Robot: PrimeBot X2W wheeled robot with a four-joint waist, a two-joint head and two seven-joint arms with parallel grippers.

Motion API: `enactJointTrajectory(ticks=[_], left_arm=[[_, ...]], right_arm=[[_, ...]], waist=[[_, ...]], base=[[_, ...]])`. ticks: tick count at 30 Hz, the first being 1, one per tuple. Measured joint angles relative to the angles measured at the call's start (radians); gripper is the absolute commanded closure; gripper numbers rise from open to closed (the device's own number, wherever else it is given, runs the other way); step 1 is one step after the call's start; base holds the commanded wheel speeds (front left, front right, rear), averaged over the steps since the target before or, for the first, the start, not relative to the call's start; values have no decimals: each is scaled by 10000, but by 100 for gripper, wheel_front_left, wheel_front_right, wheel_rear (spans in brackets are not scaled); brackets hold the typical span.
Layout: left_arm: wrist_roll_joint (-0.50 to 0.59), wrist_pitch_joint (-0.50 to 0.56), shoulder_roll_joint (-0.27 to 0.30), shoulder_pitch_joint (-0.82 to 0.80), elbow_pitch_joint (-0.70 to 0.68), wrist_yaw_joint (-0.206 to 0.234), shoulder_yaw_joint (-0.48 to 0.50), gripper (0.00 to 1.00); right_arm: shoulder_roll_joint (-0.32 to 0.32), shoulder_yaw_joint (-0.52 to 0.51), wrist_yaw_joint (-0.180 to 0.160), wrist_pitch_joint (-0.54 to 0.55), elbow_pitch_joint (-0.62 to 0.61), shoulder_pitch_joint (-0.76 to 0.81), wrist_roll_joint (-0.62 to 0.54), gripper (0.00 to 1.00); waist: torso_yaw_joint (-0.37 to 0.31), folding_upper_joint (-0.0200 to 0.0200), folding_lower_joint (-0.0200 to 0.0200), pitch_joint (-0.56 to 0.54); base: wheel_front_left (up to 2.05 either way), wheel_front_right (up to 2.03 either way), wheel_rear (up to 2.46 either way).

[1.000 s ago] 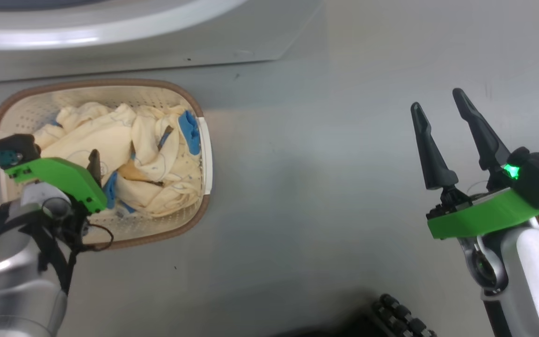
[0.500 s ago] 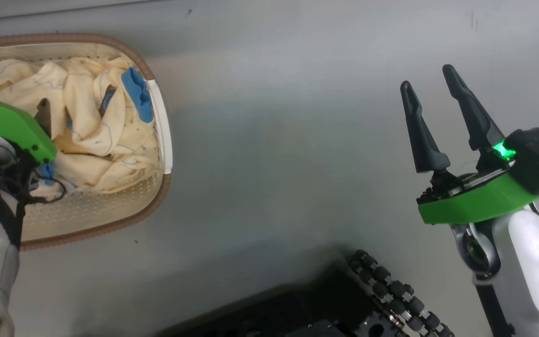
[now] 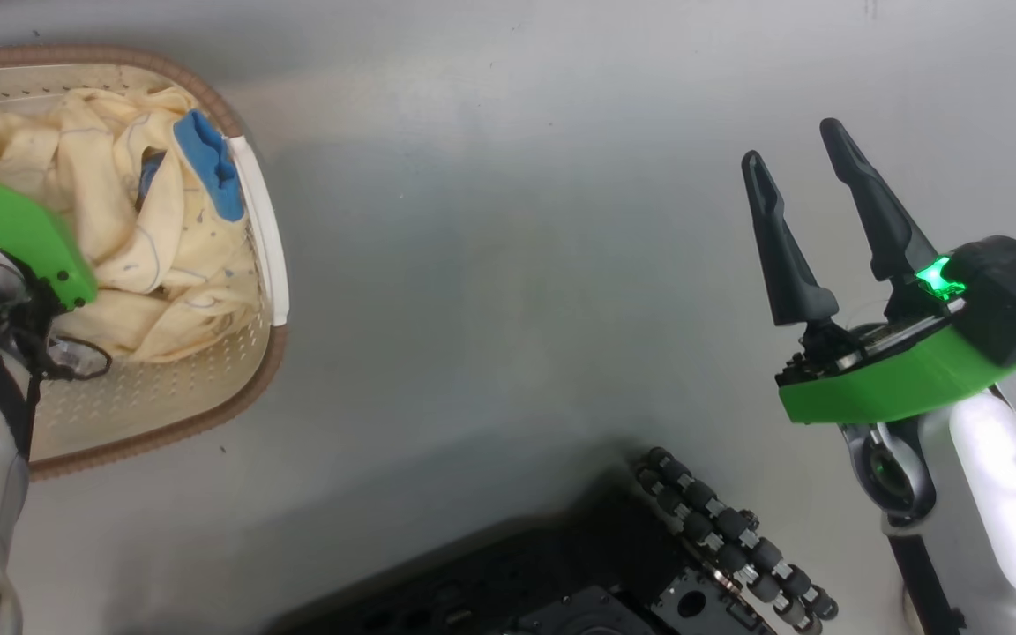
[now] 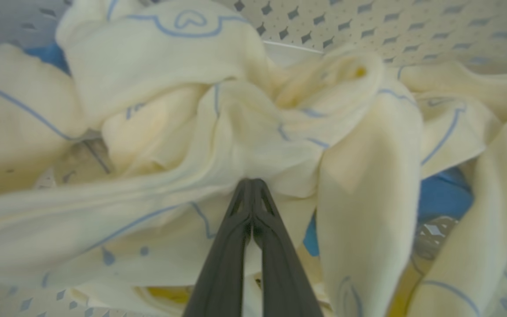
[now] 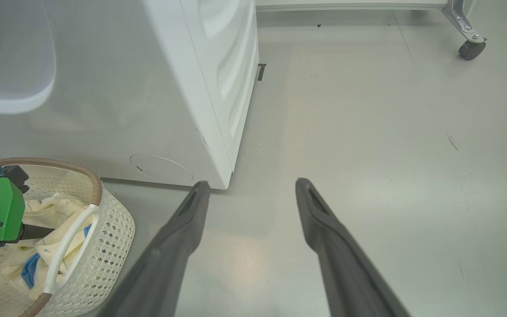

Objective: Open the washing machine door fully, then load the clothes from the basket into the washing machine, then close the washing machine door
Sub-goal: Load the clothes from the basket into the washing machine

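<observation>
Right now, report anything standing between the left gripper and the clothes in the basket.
Nothing visible does: the left gripper has its dark fingers shut on a fold of the pale-yellow cotton clothes inside the cream perforated plastic basket.

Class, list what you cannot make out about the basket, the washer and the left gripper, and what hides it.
Left gripper: head view, fingers hidden under its green mount.
Basket: head view, left side cut off by the edge; bottom covered by clothes.
Clothes: left wrist view, too tangled to count.
Washer: right wrist view, upper part cut off by the top edge.
</observation>
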Motion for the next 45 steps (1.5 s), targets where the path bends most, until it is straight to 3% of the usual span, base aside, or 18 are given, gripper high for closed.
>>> enactJointTrajectory(ticks=[3, 12, 30, 35, 45], left_arm=[[77, 56, 4, 3, 17, -6, -150, 100], [157, -1118, -253, 126, 44, 211, -280, 100], [247, -4084, -752, 777, -435, 401, -464, 100], [257, -4257, -817, 1262, -1287, 621, -424, 100], [1018, -4288, -813, 3889, -5269, 1352, 347, 100]], right_arm=[[0, 13, 0, -2, -4, 0, 40, 0], [-2, -159, 0, -10, 2, 14, 58, 0], [-205, -796, 0, 173, -125, 301, -21, 0], [-257, -972, 0, 276, -163, 620, -113, 0], [-301, -1287, 0, 644, -324, 1309, -343, 0]], waist=[[-14, 0, -1, 64], [302, 0, -1, -133], [1313, 0, -1, -1585], [1520, 0, -1, -2104], [1948, 1, -1, -3580]], base=[[0, 0, 0], [0, 0, 0], [0, 0, 0], [0, 0, 0], [0, 0, 0]])
